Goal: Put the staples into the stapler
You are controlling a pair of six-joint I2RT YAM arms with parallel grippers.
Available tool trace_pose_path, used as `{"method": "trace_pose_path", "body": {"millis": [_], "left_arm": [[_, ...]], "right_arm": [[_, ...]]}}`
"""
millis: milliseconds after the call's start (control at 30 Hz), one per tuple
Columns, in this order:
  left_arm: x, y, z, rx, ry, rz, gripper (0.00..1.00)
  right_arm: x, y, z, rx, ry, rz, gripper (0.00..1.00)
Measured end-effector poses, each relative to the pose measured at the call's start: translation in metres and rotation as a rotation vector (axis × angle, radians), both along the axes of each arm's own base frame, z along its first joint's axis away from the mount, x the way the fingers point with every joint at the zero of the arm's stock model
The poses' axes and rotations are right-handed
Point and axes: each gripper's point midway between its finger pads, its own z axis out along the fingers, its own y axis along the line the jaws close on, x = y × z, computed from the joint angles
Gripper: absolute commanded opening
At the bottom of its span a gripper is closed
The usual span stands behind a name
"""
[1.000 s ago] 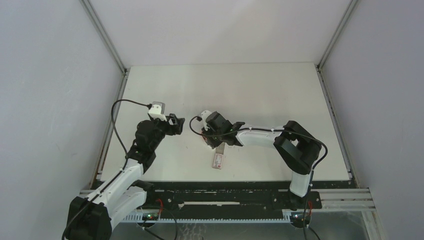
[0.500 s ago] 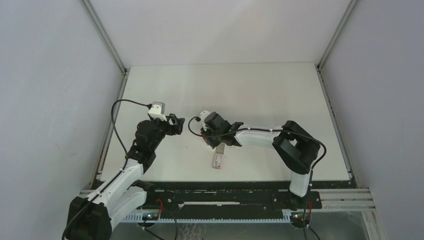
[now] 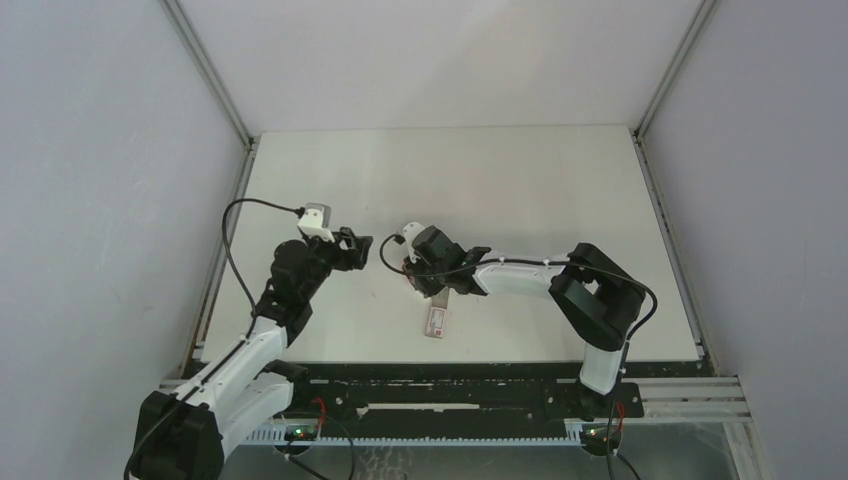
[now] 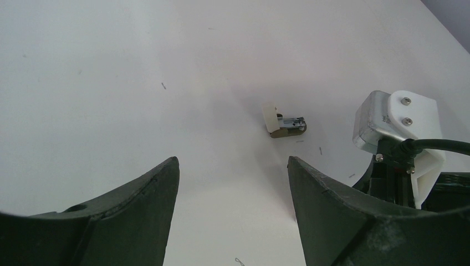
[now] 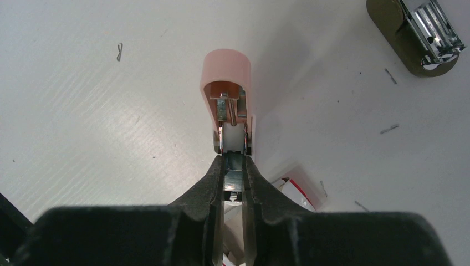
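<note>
My right gripper [image 3: 413,268] [image 5: 234,159] is shut on the metal channel of a tiny stapler [image 5: 228,97], whose pink cover is swung open away from the fingers. Just under and right of the right gripper's fingers lies the staples box [image 3: 437,320] [image 5: 295,189], white with red print, partly hidden by them. A second tiny piece [image 4: 285,124] [image 5: 414,40], dark olive-grey with a chrome insert and a cream end, lies loose on the table beyond. My left gripper [image 3: 357,246] [image 4: 233,162] hovers open and empty left of the right gripper, aimed at that dark piece.
Loose single staples [image 5: 389,129] are scattered on the white table [image 3: 520,190]. Grey walls close in the left, right and back. The right wrist camera [image 4: 394,119] stands close to my left gripper's right finger.
My left gripper has crept slightly right toward the right gripper. The right gripper and what it holds have barely moved.
</note>
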Motion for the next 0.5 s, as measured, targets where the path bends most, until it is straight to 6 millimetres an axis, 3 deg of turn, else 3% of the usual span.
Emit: {"method": "trace_pose_path", "body": {"millis": [133, 500], "left_arm": [[-0.003, -0.009, -0.002, -0.039, 0.009, -0.043, 0.74], [-0.019, -0.043, -0.037, -0.117, 0.123, -0.214, 0.73]], "right_arm": [[-0.001, -0.003, 0.0, 0.01, 0.011, -0.013, 0.05], [-0.007, -0.017, 0.004, 0.025, 0.017, -0.042, 0.05]]}}
